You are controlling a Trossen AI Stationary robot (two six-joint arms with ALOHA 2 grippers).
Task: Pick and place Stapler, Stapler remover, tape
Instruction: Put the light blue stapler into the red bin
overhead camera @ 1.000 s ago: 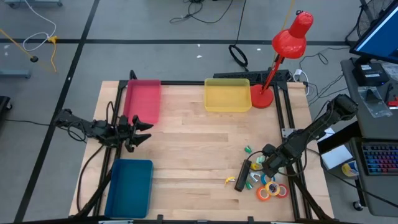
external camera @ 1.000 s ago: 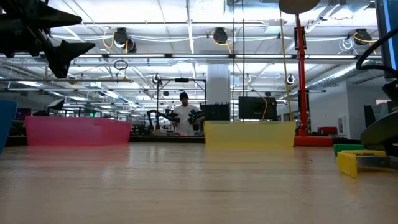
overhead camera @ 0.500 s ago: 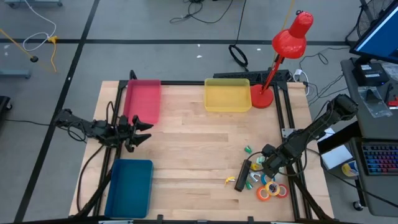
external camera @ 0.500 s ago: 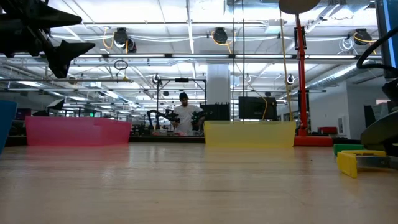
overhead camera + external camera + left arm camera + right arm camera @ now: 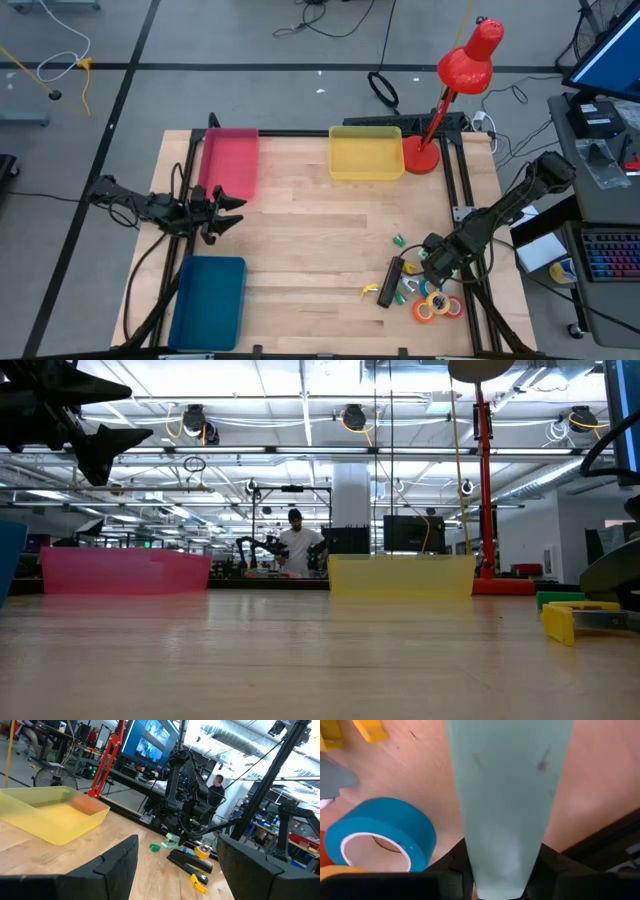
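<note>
From the high view I count three plastic trays on the wooden table [image 5: 300, 230]: a pink tray [image 5: 229, 160] at the far left, a yellow tray [image 5: 365, 153] at the far middle and a blue tray [image 5: 208, 300] at the near left. One red desk lamp [image 5: 468, 62] stands just right of the yellow tray. The left pincer [image 5: 228, 212] hangs at the left edge, between the pink and blue trays. The right pincer [image 5: 425, 270] is down at the near right, among the clutter. One black stapler [image 5: 390, 282] lies just left of it, and the ring-shaped tape rolls [image 5: 437, 306] bunch up on its near side, too crowded for me to count.

In the low view I get the pink and yellow trays across the far side, and one person [image 5: 295, 545] stands in the room behind.

The left wrist view shows the left pincer's two fingers [image 5: 120, 865] spread wide, holding nothing.

In the right wrist view the right pincer is closed on one pale green plastic piece [image 5: 507, 795]. I cannot tell what that piece is. One blue tape roll [image 5: 382, 837] lies flat just beside it.
</note>
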